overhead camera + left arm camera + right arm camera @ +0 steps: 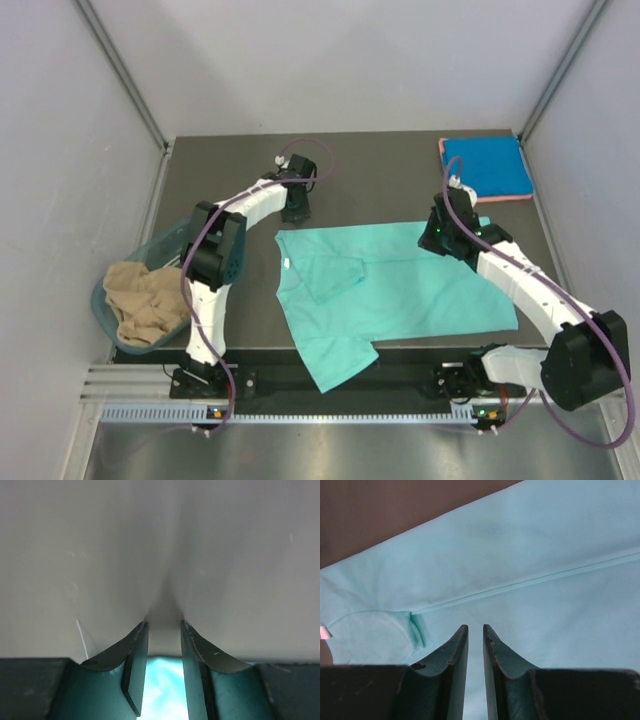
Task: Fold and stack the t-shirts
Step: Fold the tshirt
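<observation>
Right now you are looking at the teal-green t-shirt (420, 290) lying spread across the middle of the table (400, 160). Its long axis is running side to side, with the collar toward the left arm and the hem toward the right. Both hands are sitting at its far long edge, so a fold would likely be coming toward you. The right gripper (475, 628) is hovering over that edge, jaws showing only a narrow slit, nothing pinched. The left gripper (164, 625) is waiting beside the collar corner, fingers partly apart; whether cloth is caught, you cannot tell.
</observation>
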Controlling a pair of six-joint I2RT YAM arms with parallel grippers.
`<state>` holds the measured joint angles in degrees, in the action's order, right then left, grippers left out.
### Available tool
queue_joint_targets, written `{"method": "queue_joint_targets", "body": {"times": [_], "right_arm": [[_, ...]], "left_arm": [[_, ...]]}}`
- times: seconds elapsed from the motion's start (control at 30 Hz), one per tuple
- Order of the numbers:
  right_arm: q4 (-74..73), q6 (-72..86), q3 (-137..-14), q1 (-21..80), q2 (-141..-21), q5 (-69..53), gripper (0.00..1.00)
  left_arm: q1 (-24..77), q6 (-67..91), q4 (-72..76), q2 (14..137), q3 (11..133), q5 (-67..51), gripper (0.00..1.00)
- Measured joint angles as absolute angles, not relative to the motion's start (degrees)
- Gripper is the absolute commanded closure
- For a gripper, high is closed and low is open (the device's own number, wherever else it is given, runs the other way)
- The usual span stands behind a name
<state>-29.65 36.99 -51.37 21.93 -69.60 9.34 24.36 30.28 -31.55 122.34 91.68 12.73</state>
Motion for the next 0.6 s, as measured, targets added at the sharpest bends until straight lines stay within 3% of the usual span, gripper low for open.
{"method": "queue_joint_targets", "body": {"times": [0.2, 0.3, 0.6], "right_arm": [[-30.1, 35.5, -51.9, 17.4, -71.2, 9.1, 0.81], [-30.4, 35.2, -54.0, 16.0, -72.5, 8.9, 0.81], [-30.5, 34.9, -57.1, 15.6, -75.2, 5.8, 0.81]], "left_arm": [[22.9, 28.4, -31.9, 124.9, 95.7, 14.0, 0.62], [22.8, 26.0, -32.2, 125.0, 95.8, 12.8, 0.55], [22.0, 12.5, -39.2, 120.4, 92.4, 2.0, 0.48]]}}
